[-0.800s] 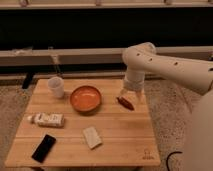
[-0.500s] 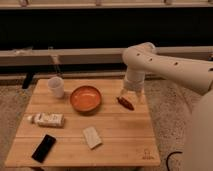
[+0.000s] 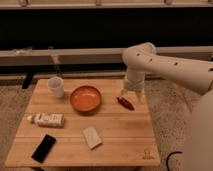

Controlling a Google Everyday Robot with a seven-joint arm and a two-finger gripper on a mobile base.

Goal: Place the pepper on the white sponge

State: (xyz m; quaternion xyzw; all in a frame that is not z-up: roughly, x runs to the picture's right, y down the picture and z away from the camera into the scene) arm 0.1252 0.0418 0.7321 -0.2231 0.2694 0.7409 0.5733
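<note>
A wooden table seen from above, with 1 white robot arm reaching in from the right. The gripper hangs well above the table's right rear part, directly above the pepper, a small dark red chili lying on the wood; whether it is spread or closed cannot be told. The white sponge lies flat near the front, well apart from the pepper, to its front left. An orange bowl sits behind the sponge, left of the pepper. The step in hand appears to be the pick-up. Next, the pepper needs a secure grasp, a lift, then a carry to the sponge.
</note>
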